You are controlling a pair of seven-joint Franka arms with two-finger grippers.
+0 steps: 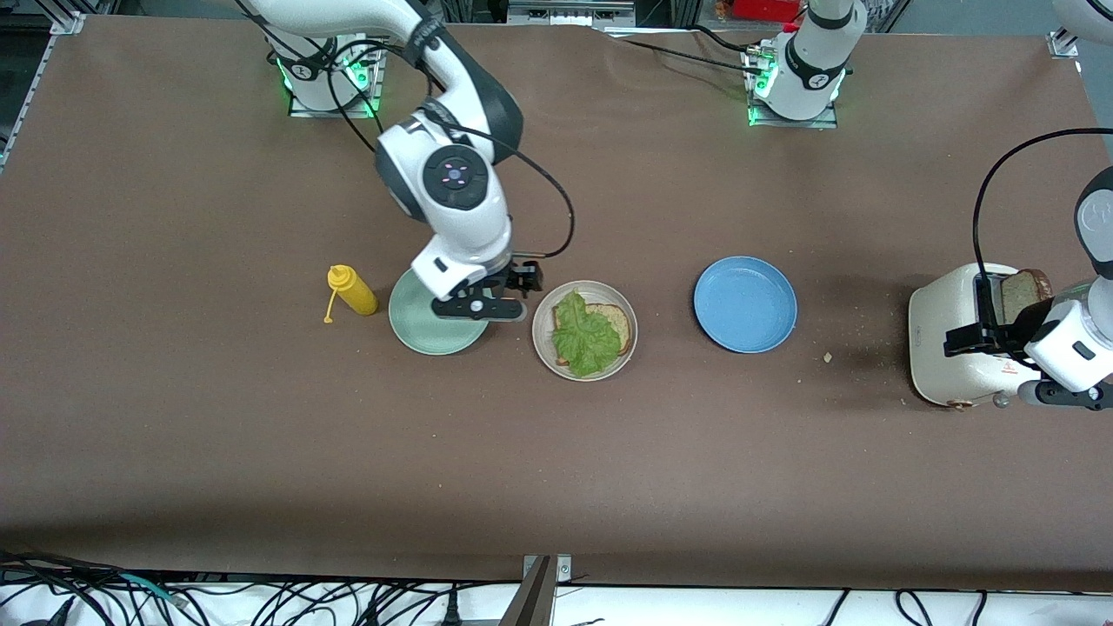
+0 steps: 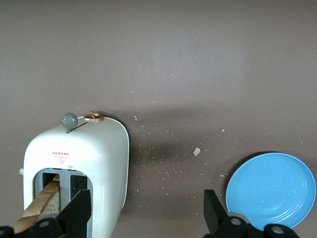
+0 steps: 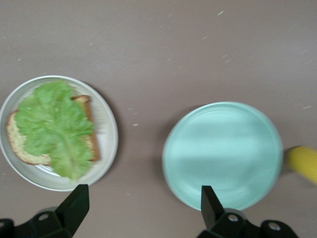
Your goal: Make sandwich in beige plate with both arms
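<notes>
Beige plate (image 1: pixel 543 343) holds bread plus lettuce (image 1: pixel 584 335). My right gripper (image 1: pixel 497 298) over mint plate (image 1: pixel 417 335), wide open, empty. Left gripper (image 1: pixel 1000 330), open, empty, over toaster (image 1: pixel 943 335): I centre fingers on slice (image 1: pixel 1024 291), grip gently, lift straight.

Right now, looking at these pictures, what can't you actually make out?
- Bread slice in the toaster: its lower part is hidden in the slot, front and left wrist views.
- Bottom bread slice on the beige plate: mostly covered by the lettuce leaf.
- Mustard bottle: cut off by the right wrist view's edge.
- Green plate: partly hidden under the right gripper, front view.
</notes>
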